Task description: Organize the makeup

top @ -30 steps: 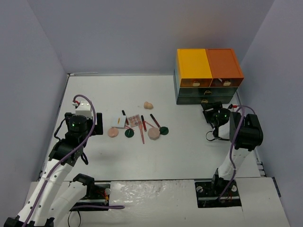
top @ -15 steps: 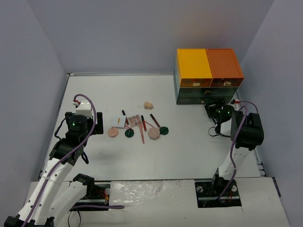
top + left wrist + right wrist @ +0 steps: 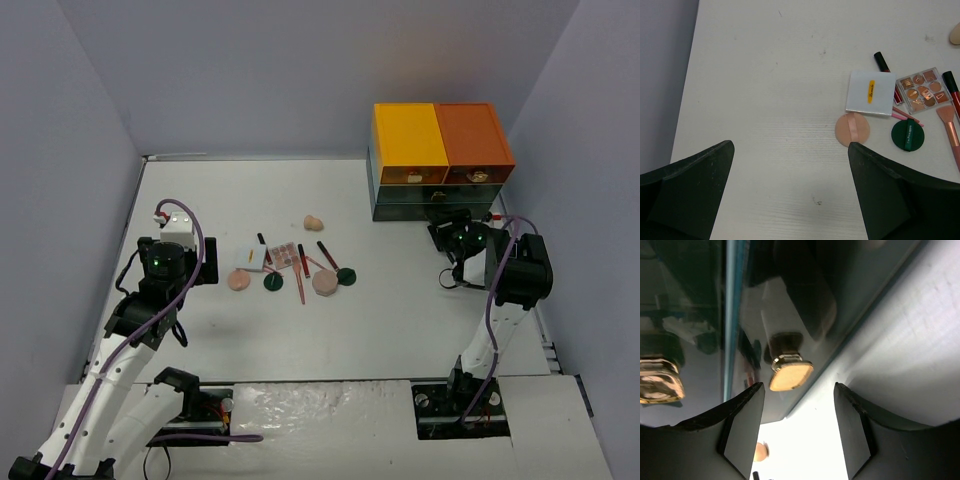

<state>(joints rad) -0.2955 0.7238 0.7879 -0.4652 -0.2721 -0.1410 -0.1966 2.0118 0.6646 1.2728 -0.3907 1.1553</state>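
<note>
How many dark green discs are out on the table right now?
2. One green disc lies beside the smaller peach compact; the other disc sits right of the larger peach compact. None seems hidden.

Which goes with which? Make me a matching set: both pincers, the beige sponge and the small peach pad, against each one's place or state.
1 left pincer
2 right pincer
3 beige sponge
4 small peach pad

a open, facing a gold drawer knob
b lying alone, apart from the rest
c next to the white lid
d open over bare table

Pairs: 1-d, 2-a, 3-b, 4-c
</note>
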